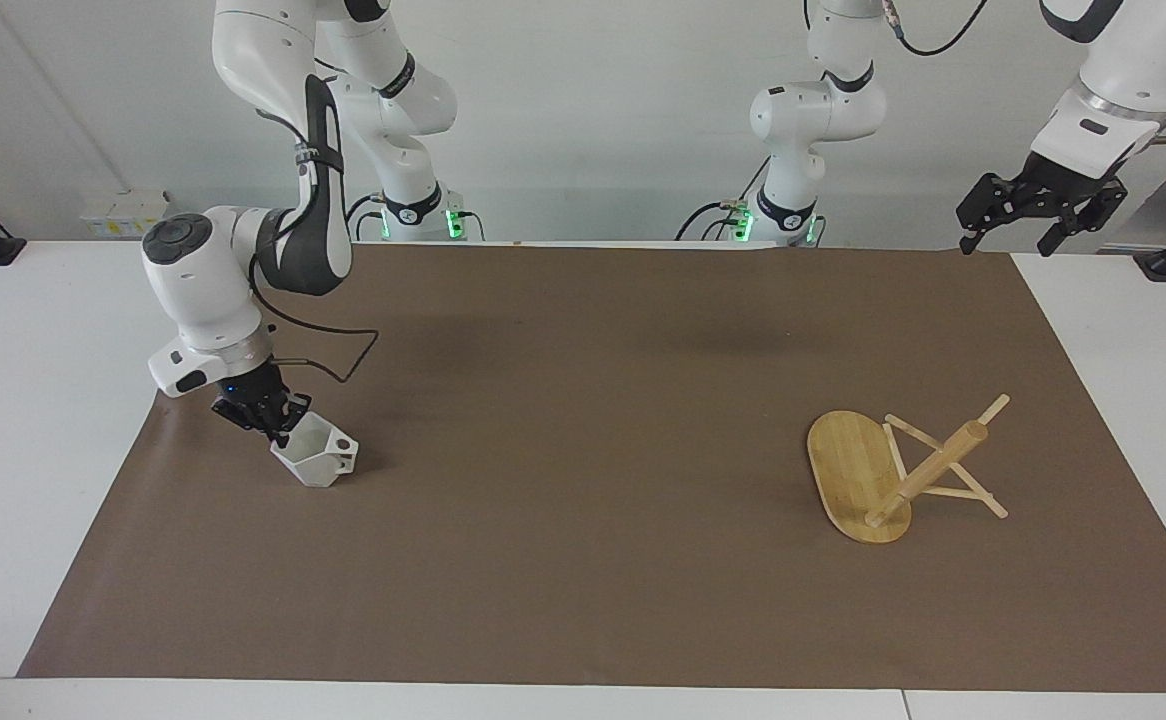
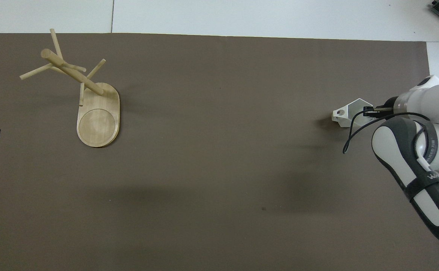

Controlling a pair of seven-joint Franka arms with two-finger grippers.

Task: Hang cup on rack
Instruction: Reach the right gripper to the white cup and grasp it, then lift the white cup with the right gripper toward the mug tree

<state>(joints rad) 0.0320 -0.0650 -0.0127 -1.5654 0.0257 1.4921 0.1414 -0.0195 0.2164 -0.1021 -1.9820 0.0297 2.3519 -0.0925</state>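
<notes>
cup (image 1: 315,459): looked matte white, like unglazed ceramic or plastic, with flat smooth facets and no shine
rack (image 1: 893,472): was light bamboo-like wood, smooth, with a faint satin sheen on its base and fine grain lines
mat (image 1: 583,400): was dull brown, paper-like, flat and matte, with a few small specks
table (image 1: 33,420): was white, smooth, slightly glossy
arm shells (image 1: 203,280): were glossy white plastic with dark matte bands
right gripper (image 1: 261,412): was black, matte
left gripper (image 1: 1033,215): was black, matte
</notes>
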